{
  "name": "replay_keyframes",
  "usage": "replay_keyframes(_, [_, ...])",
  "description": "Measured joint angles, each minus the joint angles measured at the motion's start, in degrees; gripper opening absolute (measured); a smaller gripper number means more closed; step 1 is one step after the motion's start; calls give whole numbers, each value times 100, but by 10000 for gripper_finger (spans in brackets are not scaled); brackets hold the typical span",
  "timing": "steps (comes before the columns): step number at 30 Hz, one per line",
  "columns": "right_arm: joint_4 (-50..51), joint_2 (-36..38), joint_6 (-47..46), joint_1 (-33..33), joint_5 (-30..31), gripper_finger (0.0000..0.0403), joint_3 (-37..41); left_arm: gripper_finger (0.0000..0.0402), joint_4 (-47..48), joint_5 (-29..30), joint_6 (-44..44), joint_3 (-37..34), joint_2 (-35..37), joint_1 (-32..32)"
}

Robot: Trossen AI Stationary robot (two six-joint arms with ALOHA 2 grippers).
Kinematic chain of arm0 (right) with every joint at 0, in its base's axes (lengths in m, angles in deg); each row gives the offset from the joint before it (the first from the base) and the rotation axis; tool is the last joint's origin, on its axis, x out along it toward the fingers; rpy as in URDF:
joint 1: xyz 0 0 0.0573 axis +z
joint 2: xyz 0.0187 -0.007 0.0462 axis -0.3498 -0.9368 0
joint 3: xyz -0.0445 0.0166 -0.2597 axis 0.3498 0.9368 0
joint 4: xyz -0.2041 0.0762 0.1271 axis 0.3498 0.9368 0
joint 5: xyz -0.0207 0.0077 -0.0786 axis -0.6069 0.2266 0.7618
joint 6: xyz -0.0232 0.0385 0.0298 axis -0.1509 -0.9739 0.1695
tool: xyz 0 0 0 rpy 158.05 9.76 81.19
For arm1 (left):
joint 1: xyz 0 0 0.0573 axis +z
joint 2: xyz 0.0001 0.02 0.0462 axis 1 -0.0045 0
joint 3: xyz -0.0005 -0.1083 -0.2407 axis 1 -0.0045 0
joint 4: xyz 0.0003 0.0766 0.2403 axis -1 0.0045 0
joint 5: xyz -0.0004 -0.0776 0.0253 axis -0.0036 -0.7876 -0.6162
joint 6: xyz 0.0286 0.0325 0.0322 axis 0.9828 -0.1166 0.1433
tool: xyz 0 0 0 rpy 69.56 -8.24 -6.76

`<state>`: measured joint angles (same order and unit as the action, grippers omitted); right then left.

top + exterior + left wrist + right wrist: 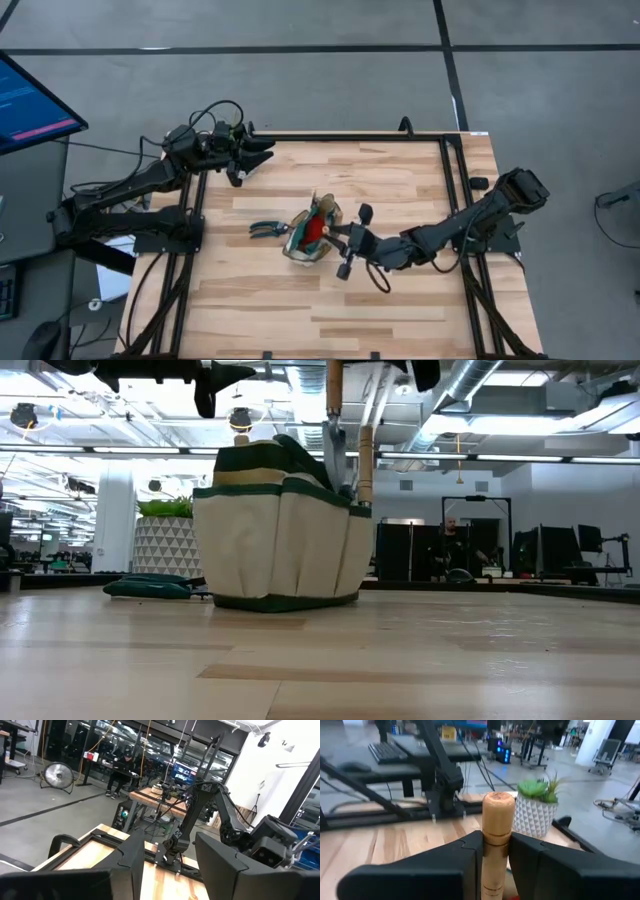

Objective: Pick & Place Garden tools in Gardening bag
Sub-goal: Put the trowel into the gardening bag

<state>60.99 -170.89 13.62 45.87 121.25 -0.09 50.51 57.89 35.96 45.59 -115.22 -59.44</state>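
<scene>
Pale wood planks make up the worktop, framed in black rail, with grey floor around it and an open workshop of desks and screens beyond. At the far left corner the left gripper waits, fingers partly open and empty. Pruning shears lie just left of the gardening bag, not yet packed. The right gripper is clamped on a wooden trowel handle standing over the bag. Released tilted, the trowel could tip the soft bag or catch its rim. A potted plant stands behind.
</scene>
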Motion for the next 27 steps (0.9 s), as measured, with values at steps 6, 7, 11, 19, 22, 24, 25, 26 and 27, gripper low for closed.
replay_keyframes(6, [-459,2,98,-64,-170,57,-2,133,2,-16,0,0,0,0])
replay_keyframes(7, [-477,2,97,-79,-175,57,-1,133,0,-51,0,0,0,0])
replay_keyframes(11, [-493,2,94,-82,-169,57,-2,133,-4,-128,0,0,0,0])
replay_keyframes(19, [-723,41,29,375,370,57,-290,133,-42,-127,15,0,0,0])
replay_keyframes(22, [-678,-155,-211,379,345,57,-361,133,-44,-127,17,0,0,-2])
replay_keyframes(24, [-674,-335,-466,360,325,57,-448,133,-42,-124,17,0,0,0])
replay_keyframes(25, [-699,-437,-577,358,328,57,-501,133,-45,-126,17,0,0,0])
replay_keyframes(26, [-728,-570,-649,360,339,57,-577,133,-50,-124,17,0,0,0])
replay_keyframes(27, [-736,-729,-666,370,338,57,-664,133,-49,-125,17,0,0,0])
